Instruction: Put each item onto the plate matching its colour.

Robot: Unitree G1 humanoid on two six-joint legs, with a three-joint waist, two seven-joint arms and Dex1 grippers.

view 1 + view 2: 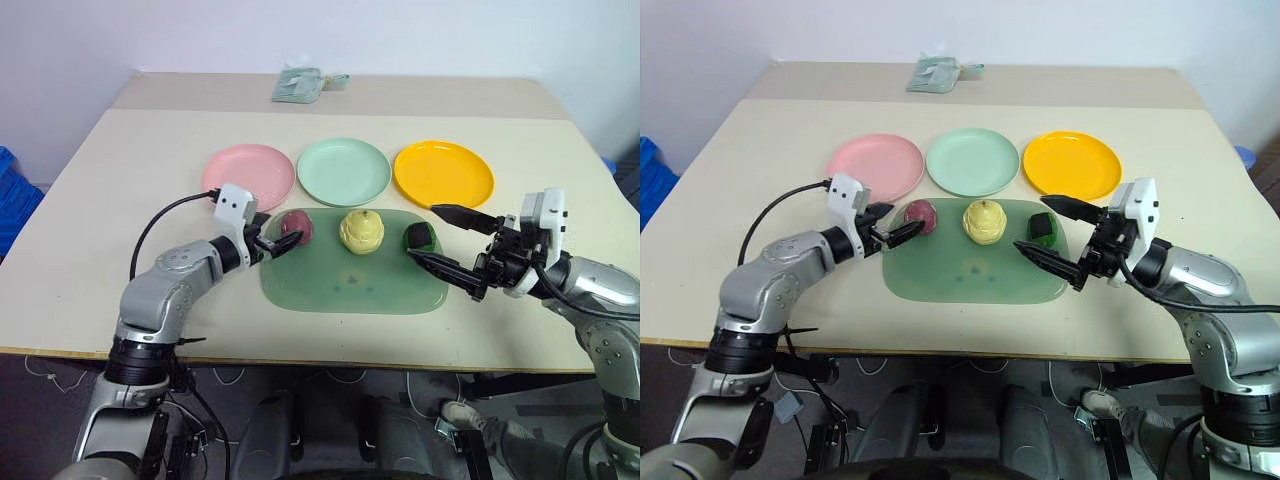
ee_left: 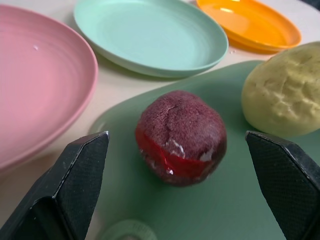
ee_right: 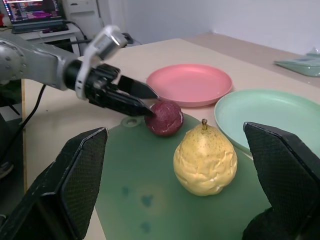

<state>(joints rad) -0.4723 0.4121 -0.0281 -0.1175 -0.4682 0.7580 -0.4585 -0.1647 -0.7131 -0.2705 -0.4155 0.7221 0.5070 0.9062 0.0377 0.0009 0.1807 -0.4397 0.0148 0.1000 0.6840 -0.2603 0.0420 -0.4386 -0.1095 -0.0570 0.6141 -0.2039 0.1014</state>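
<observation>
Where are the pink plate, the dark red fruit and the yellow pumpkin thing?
pink plate [image 1: 245, 172], left eye view, bare centre.
dark red round toy [image 2: 181, 136], left wrist view, its front.
pale yellow lumpy toy [image 3: 205, 162], right wrist view, its middle.

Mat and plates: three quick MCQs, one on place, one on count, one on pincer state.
1. Where is the red-purple toy?
A. on the pink plate
B. on the green mat
C. on the bare table

2. How many toys lie on the mat?
A. one
B. two
C. three

3. The left pincer is:
A. open beside the red-purple toy
B. shut on it
C. lifting it

Answers: 1 B, it sits at the mat's corner; 2 C, with the yellow toy and dark green toy; 3 A, fingers apart, toy resting.
</observation>
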